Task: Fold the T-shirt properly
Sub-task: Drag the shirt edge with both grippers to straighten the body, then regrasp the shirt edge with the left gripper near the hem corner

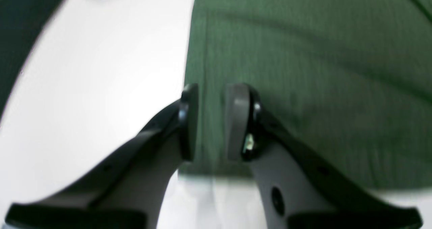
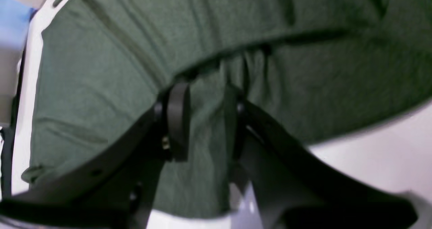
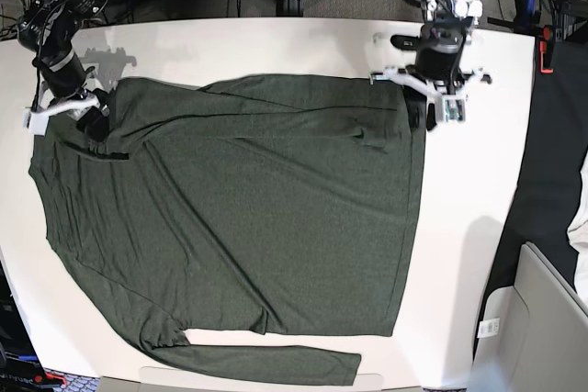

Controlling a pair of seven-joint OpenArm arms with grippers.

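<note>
With the T-shirt [image 3: 248, 227] spread flat across the white table [image 3: 478, 254], both the left pincer [image 1: 211, 121] and right pincer [image 2: 202, 121] hang spread over its far-edge corners, apparently pinching nothing, so the next move calls for a fresh grip.

The T-shirt [image 3: 248, 227] is a plain, dark olive-green long-sleeved knit, spread nearly flat across the white desk [image 3: 459, 254] with soft diagonal wrinkles. Its straight hem runs along the right side. One sleeve lies stretched along the near edge; the left side stops short of the desk's left edge.
</note>
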